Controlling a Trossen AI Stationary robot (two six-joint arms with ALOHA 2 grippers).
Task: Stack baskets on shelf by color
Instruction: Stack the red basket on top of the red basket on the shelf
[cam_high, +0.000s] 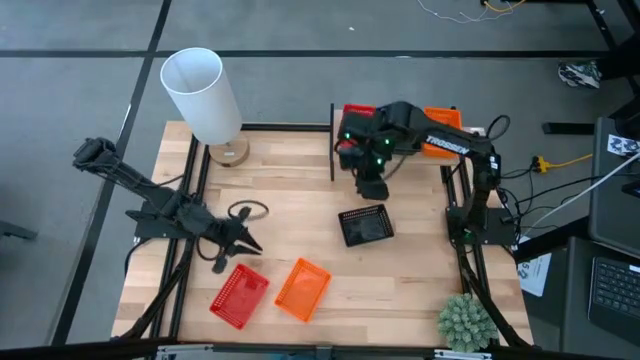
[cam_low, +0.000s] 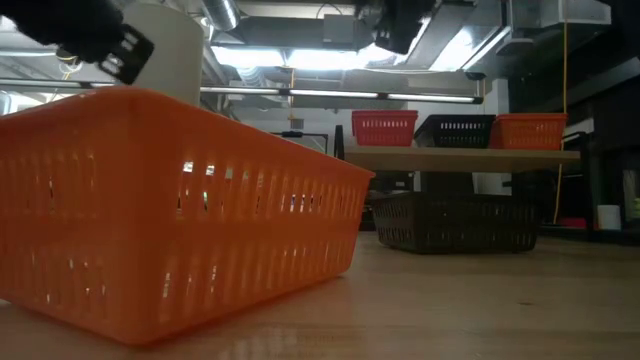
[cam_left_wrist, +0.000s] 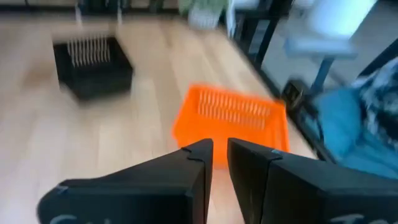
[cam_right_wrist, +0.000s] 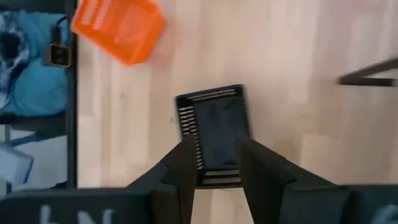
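Observation:
A black basket (cam_high: 365, 227) (cam_right_wrist: 214, 127) (cam_low: 455, 222) sits flat on the table in front of the shelf (cam_low: 460, 157). My right gripper (cam_high: 372, 187) (cam_right_wrist: 217, 158) hangs open high above it, fingers pointing down and touching nothing. A red basket (cam_low: 384, 128), a black basket (cam_low: 455, 130) and an orange basket (cam_low: 530, 130) stand on the shelf. Near the front edge lie a red basket (cam_high: 240, 295) and an orange basket (cam_high: 303, 290) (cam_left_wrist: 230, 118). My left gripper (cam_high: 247, 242) (cam_left_wrist: 220, 149) is nearly closed, raised over the table just behind these two.
A white cylindrical lamp on a wooden base (cam_high: 205, 95) stands at the far left corner. A black cable loop (cam_high: 248, 211) lies beside my left gripper. A small green plant (cam_high: 466, 322) sits at the near right corner. Bare wood lies between the baskets (cam_high: 300, 225).

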